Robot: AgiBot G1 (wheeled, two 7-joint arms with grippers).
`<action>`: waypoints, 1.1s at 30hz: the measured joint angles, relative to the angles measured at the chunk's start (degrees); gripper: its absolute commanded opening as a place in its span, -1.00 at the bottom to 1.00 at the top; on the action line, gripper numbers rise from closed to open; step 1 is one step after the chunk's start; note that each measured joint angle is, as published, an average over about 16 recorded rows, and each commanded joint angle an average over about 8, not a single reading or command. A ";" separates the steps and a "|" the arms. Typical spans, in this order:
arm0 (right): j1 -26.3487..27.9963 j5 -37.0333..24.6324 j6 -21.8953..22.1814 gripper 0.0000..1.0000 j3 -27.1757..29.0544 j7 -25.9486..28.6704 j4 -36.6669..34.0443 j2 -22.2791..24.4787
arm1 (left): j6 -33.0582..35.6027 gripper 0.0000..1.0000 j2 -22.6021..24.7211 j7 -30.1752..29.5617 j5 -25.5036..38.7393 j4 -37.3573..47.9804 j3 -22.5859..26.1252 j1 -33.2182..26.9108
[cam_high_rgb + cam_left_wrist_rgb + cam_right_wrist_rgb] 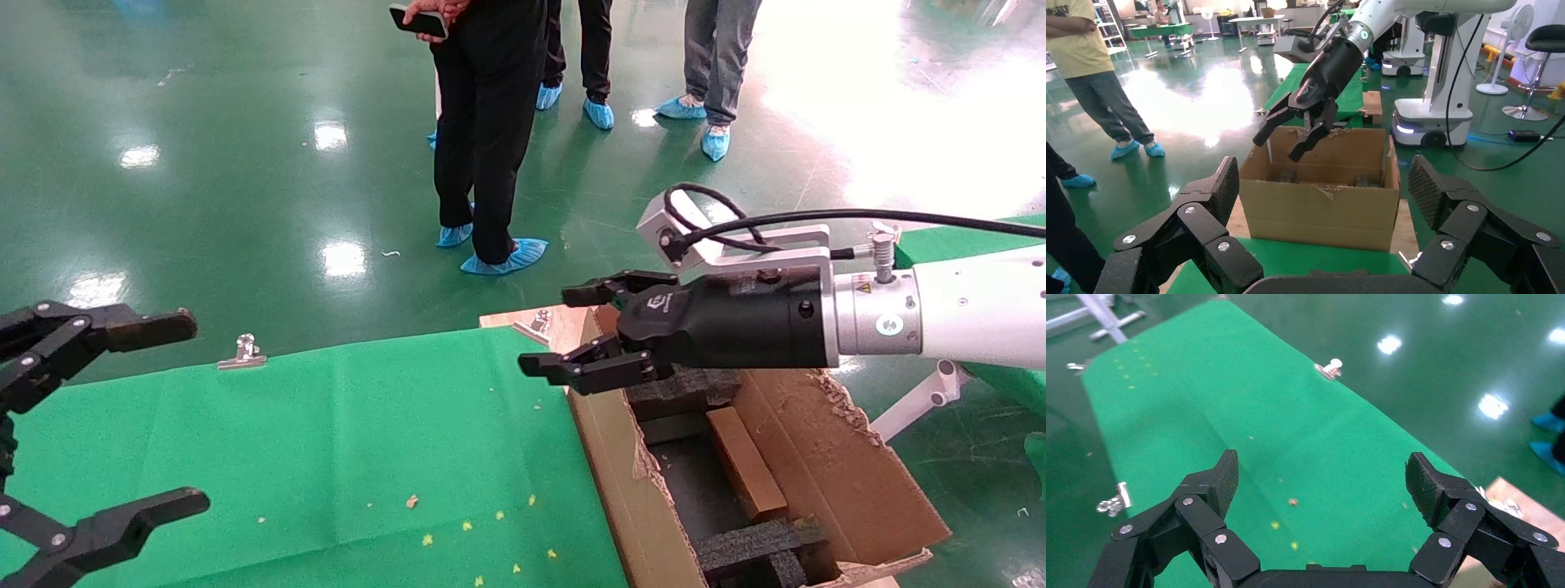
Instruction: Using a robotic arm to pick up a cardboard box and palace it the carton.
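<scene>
The green surface (343, 457) lies bare but for small crumbs, giving broad passage. At its right edge the carton (621, 490) stands open-topped; black foam blocks (760, 547) and the cardboard box (745, 465) fill its interior. The right gripper (564, 331), jaws spread, hangs over its far rim.
</scene>
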 measured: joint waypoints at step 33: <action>-20.96 5.00 -19.65 1.00 35.28 -13.50 2.92 -7.02 | -0.01 1.00 -0.01 0.01 -0.01 0.00 0.02 0.00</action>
